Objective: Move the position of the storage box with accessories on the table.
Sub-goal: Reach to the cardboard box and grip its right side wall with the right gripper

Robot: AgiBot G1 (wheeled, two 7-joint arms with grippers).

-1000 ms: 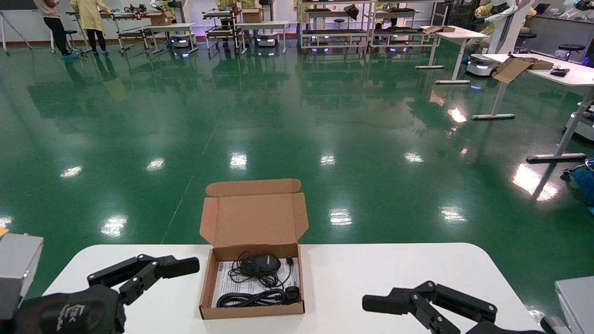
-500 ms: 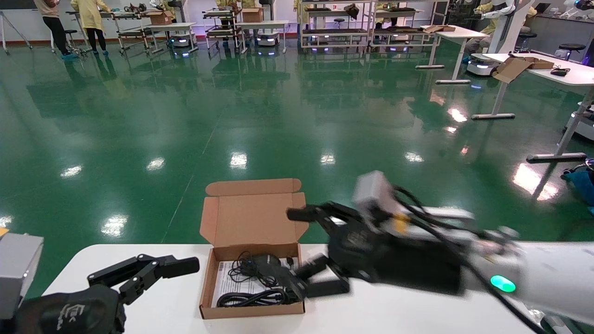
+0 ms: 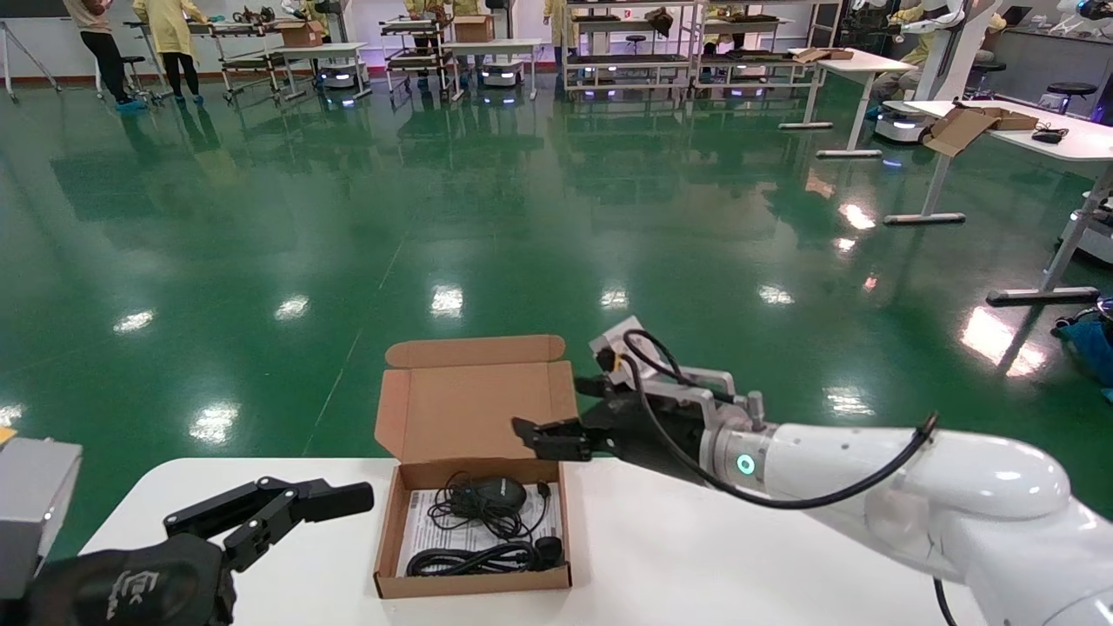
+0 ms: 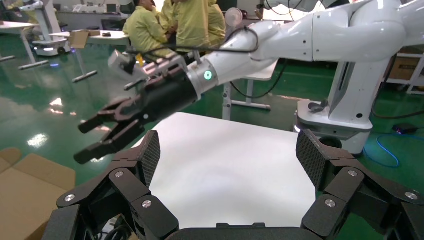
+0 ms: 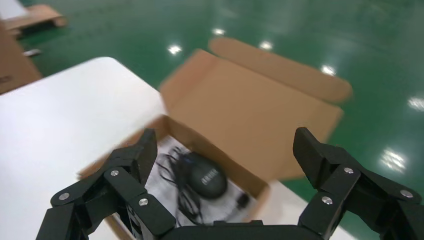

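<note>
Right arm has swung in from its parked spot near the box's right; the right pincer [image 3: 543, 437] now hangs above the far right corner of the shallow brown corrugated cardboard storage box [image 3: 474, 509], in front of its upright flap lid [image 3: 476, 410], jaws spread, pinching nothing. Box hasn't moved: it sits mid-way along the far edge of the large white round-cornered bench [image 3: 739, 539], lid overhanging the floor.

Inside the box: black computer mouse [image 3: 497, 494] with thin cord at the far end, thicker black coiled cable [image 3: 474, 559] at the near end, white printed sheet [image 3: 426, 522] under both.

Left pincer [image 3: 300, 504] parked to the box's left, well apart, spread.

Risks:
- Grabbing the lid instead of a wall: flap folds, box tips or stays put.
- Finger dipping inside probably snags the cord, dragging the mouse out.
- Any push away from the robot sends the box off the bench edge.
- Light cardboard may yaw if pulled by one corner.
</note>
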